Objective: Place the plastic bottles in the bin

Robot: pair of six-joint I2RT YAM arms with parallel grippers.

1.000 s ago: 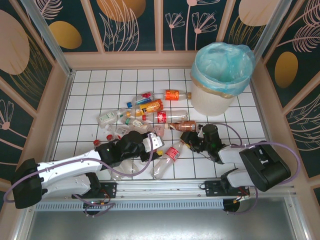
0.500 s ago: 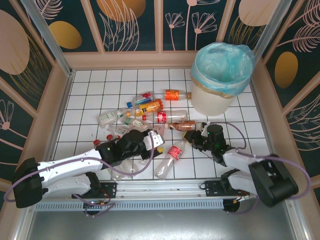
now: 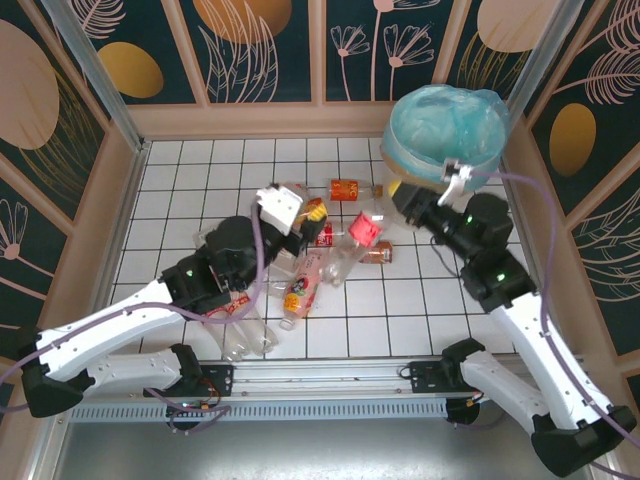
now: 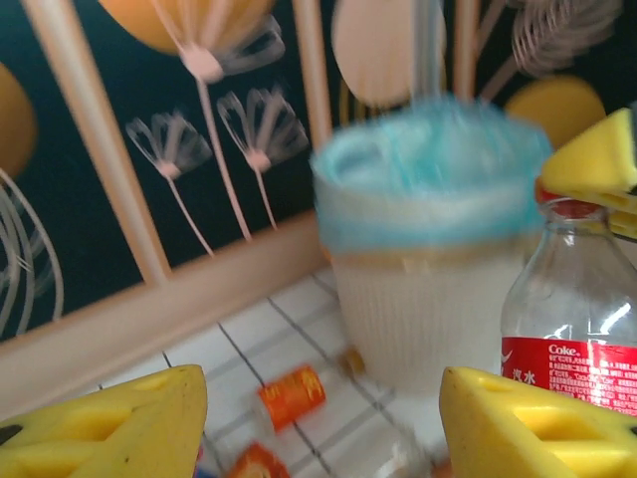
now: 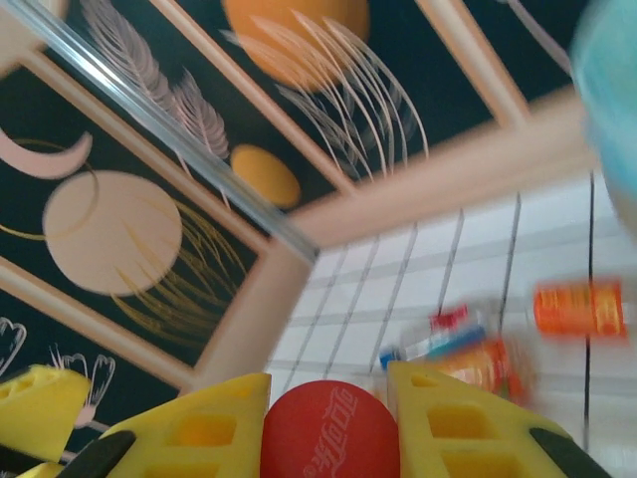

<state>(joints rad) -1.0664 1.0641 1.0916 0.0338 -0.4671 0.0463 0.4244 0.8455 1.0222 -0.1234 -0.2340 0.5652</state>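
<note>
White tiled floor under both arms. My right gripper (image 5: 328, 433) is clamped on the red cap of a Coke bottle (image 4: 572, 339), which hangs just beside the bin (image 4: 413, 309). My left gripper (image 4: 323, 413) is parted, holding nothing, with other bottles (image 3: 300, 292) scattered on the tiles near it.

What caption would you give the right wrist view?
Right gripper clamps a red bottle cap; other bottles lie on tiles beyond.

Bottle clutter (image 3: 345, 189) mid-table — apparently bare tiles (image 3: 170, 185) left and near right
</note>
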